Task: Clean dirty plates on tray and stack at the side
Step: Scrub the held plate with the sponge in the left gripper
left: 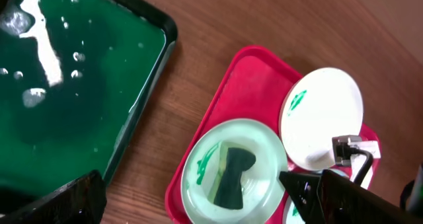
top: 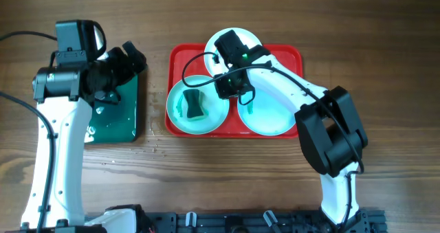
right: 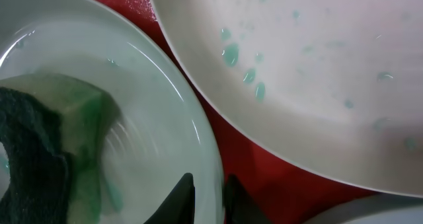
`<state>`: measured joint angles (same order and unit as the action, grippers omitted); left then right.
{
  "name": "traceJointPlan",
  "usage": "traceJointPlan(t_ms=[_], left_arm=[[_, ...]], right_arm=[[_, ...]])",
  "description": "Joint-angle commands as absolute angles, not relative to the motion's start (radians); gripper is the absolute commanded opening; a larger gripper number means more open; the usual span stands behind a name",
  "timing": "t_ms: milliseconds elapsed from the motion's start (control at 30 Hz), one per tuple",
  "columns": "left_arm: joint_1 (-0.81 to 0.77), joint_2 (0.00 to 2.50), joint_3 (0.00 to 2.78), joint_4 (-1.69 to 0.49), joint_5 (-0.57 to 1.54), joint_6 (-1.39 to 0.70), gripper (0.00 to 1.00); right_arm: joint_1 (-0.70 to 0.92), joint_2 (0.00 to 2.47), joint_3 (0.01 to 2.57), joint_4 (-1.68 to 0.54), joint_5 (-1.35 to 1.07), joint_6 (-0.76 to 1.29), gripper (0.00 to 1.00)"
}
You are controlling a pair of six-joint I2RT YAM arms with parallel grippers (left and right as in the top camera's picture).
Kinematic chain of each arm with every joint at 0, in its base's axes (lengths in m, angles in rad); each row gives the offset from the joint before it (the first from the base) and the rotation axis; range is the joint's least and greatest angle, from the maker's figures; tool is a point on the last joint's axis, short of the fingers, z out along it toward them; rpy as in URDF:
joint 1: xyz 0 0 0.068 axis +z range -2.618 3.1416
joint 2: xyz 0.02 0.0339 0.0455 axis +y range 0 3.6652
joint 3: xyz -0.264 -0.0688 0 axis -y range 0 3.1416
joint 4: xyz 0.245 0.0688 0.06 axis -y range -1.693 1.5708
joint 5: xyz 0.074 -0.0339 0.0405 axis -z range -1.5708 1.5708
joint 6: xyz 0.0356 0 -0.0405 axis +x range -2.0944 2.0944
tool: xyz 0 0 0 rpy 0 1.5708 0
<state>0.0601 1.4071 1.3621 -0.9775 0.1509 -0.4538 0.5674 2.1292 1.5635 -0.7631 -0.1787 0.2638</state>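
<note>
The red tray (top: pixel 180 58) holds three plates. A white plate (top: pixel 218 39) with a teal smear sits at the back. A pale turquoise plate (top: pixel 180 116) at front left carries a green sponge (top: pixel 193 104). A second turquoise plate (top: pixel 269 116) is at front right. My right gripper (top: pixel 232 87) is part open around the right rim of the left turquoise plate (right: pixel 165 105); in the right wrist view its fingers (right: pixel 210 196) straddle that rim beside the sponge (right: pixel 53 145). My left gripper (top: pixel 122 67) is open and empty above the green tray's right edge.
A dark green tray (top: pixel 117 119) with water drops lies left of the red tray on the wooden table (top: pixel 227 178). The left wrist view shows this green tray (left: pixel 73 85), the red tray (left: pixel 248 72), the white plate (left: pixel 327 112) and the sponge plate (left: pixel 264 145).
</note>
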Motion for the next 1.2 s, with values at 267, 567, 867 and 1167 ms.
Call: traceJointPlan(t_ms=[267, 567, 867, 1167], left_arm=[[0.054, 1.577, 1.354, -1.008, 0.246, -0.389, 0.95], [-0.044, 1.707, 1.354, -0.986, 0.254, -0.370, 0.70], [-0.138, 1.855, 1.354, -0.898, 0.274, -0.370, 0.28], [-0.224, 1.959, 1.354, -0.879, 0.303, -0.370, 0.35]], right_arm=[[0.571, 2.155, 1.512, -0.733, -0.144, 0.262, 0.17], [0.571, 2.155, 1.512, -0.726, -0.105, 0.263, 0.04], [0.571, 2.155, 1.512, -0.725, -0.136, 0.272, 0.04], [0.571, 2.155, 1.512, -0.725, -0.135, 0.273, 0.05]])
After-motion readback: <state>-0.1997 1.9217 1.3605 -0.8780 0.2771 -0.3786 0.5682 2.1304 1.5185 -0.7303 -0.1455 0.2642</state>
